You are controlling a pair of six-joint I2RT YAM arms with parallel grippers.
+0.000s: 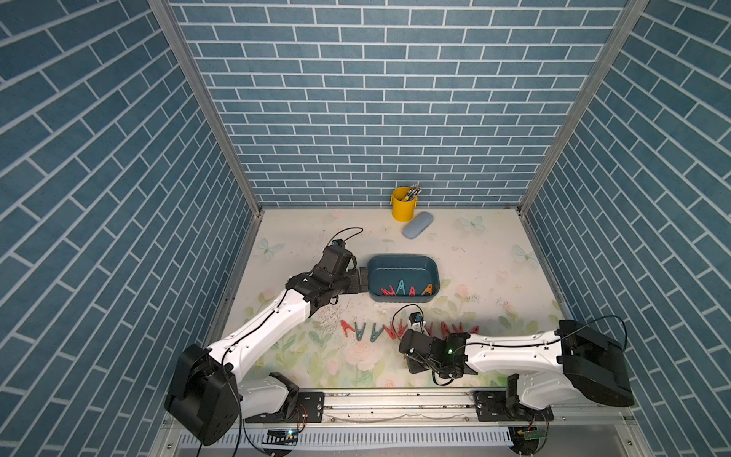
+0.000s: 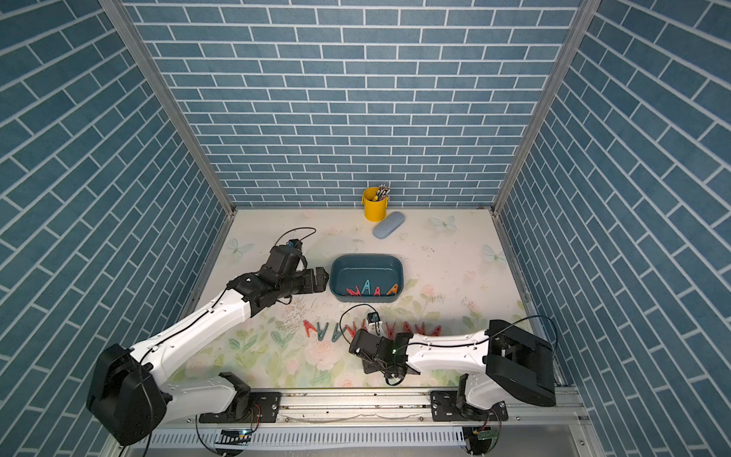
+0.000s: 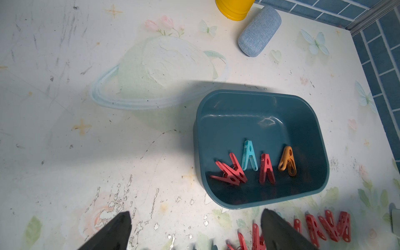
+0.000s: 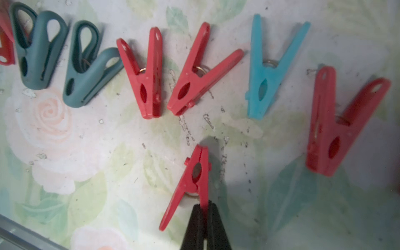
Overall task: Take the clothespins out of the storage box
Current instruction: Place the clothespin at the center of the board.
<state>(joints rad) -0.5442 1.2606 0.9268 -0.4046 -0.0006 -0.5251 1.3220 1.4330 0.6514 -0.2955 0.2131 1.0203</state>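
Observation:
The dark teal storage box sits mid-table. Inside it lie several clothespins: two crossed red ones, a light blue one, another red one and an orange one. My left gripper is open and empty, just off the box's left end. More clothespins lie in a row on the table in front of the box. My right gripper hangs over that row, shut on one leg of a red clothespin whose tip is at the table.
A yellow bucket holding grey pens stands at the back wall, with a light blue oblong case lying beside it. Blue brick walls close in three sides. The row under my right wrist holds teal, red and light blue clips.

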